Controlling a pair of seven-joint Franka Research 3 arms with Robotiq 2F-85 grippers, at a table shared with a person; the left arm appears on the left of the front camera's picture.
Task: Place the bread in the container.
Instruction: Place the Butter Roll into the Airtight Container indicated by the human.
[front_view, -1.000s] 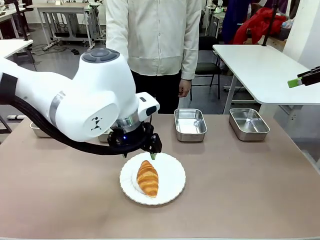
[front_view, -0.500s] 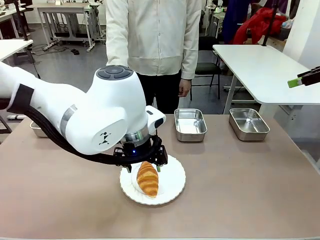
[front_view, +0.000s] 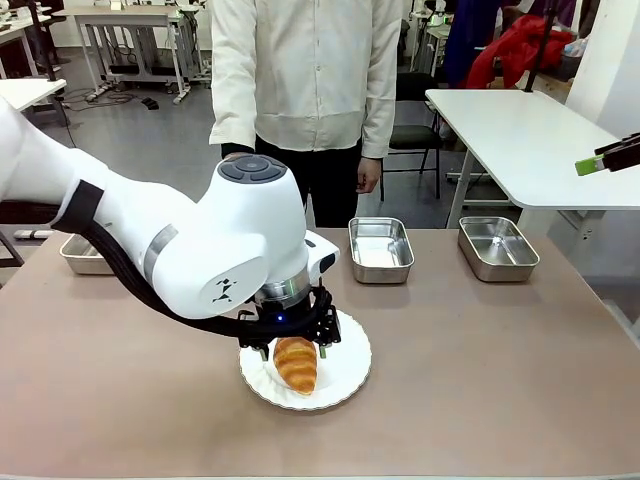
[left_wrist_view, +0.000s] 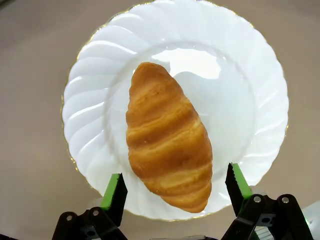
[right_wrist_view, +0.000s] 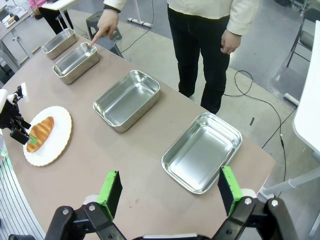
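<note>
L gripper (left_wrist_view: 175, 187) open astride bread (left_wrist_view: 167, 137), mid-plate (left_wrist_view: 250, 75), rim clear.

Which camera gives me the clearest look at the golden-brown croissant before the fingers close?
The left wrist view: the golden-brown croissant lies close-up on the white scalloped plate, between the open green-padded fingers. The front view hides its far end behind the left arm; the right wrist view shows it small and distant.

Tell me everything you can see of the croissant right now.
The croissant is golden-brown with a glossy, ridged crust, tapered at both ends and whole. It lies flat on the white scalloped plate, somewhat off its middle. The left gripper is open, its green pads either side of the croissant's near end, not touching.
</note>
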